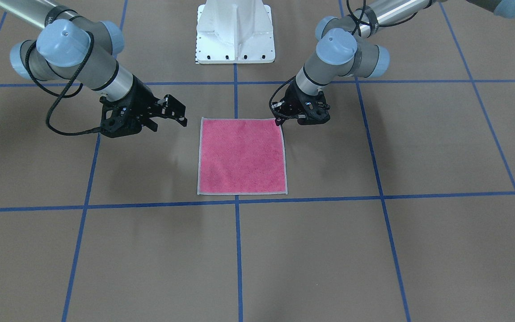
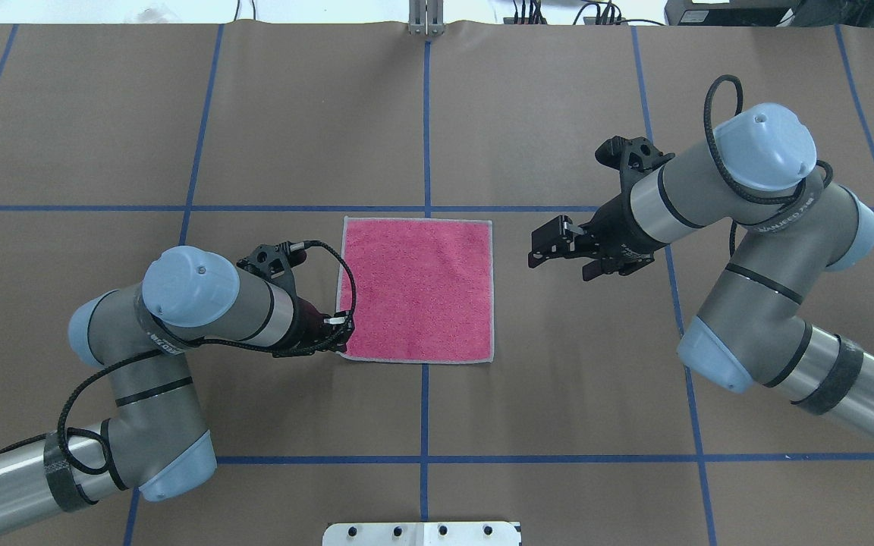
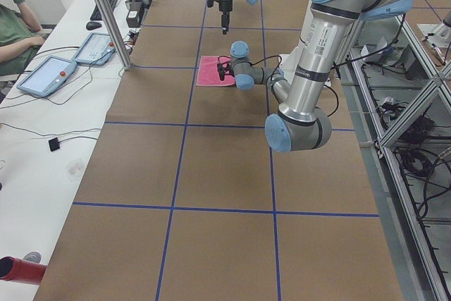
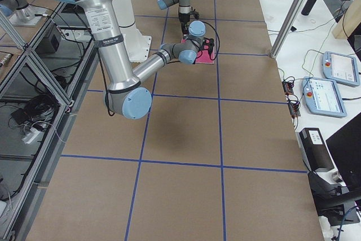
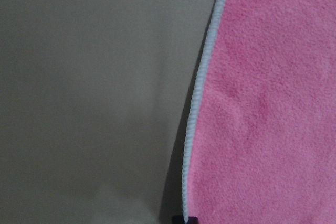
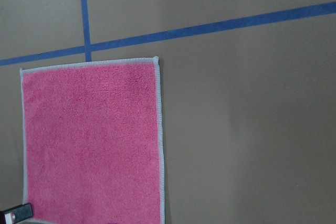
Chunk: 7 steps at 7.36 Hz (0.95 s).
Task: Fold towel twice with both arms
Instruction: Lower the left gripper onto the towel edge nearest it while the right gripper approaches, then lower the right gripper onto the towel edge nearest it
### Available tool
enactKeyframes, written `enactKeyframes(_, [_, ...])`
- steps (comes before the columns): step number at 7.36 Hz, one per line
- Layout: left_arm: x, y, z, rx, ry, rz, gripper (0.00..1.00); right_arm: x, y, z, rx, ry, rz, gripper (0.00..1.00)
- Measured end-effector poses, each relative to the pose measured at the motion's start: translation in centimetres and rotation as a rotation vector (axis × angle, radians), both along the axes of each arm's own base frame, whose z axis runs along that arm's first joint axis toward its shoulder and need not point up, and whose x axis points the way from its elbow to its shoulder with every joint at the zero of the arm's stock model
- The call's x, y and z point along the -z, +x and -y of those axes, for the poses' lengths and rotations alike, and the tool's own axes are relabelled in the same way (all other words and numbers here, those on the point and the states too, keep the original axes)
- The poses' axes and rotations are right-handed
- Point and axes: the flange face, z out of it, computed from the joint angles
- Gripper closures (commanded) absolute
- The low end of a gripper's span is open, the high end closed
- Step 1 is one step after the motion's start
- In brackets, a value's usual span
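The left gripper (image 2: 340, 340) is down at the towel (image 2: 418, 288), at its corner nearest the robot on the left side, with the tip touching the light border. Its jaws are shut. The right gripper (image 2: 541, 244) hangs beside the opposite edge of the towel, apart from it, with jaws parted. The towel lies flat, pink face up, on the brown table (image 2: 558, 394).
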Motion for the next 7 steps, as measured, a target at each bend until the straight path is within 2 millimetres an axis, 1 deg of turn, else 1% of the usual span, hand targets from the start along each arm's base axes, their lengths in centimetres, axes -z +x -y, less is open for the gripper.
enactKeyframes(1, [0.1,0.0,0.0,0.000,0.000,-0.001,1.00,0.8,-2.1,-1.2,-0.021,-0.010,-0.003,0.05])
enactKeyframes(2, [0.1,-0.1,0.0,0.001,-0.001,-0.002,1.00,0.9,-4.2,-2.4,-0.034,-0.011,-0.014,0.05])
enactKeyframes(3, [0.2,-0.1,0.0,0.001,-0.001,-0.003,1.00,0.6,-6.2,-3.2,-0.037,-0.011,-0.032,0.06])
enactKeyframes(4, [0.2,0.0,0.0,0.001,0.000,-0.003,1.00,0.1,-7.7,-3.7,-0.033,-0.013,-0.049,0.06])
enactKeyframes(5, [0.2,0.0,0.0,0.000,0.000,-0.003,1.00,-0.4,-8.5,-4.1,-0.025,-0.016,-0.060,0.06])
enactKeyframes(7, [0.3,0.0,-0.1,0.000,0.001,-0.005,1.00,-0.8,-9.5,-4.9,-0.011,-0.023,-0.070,0.06])
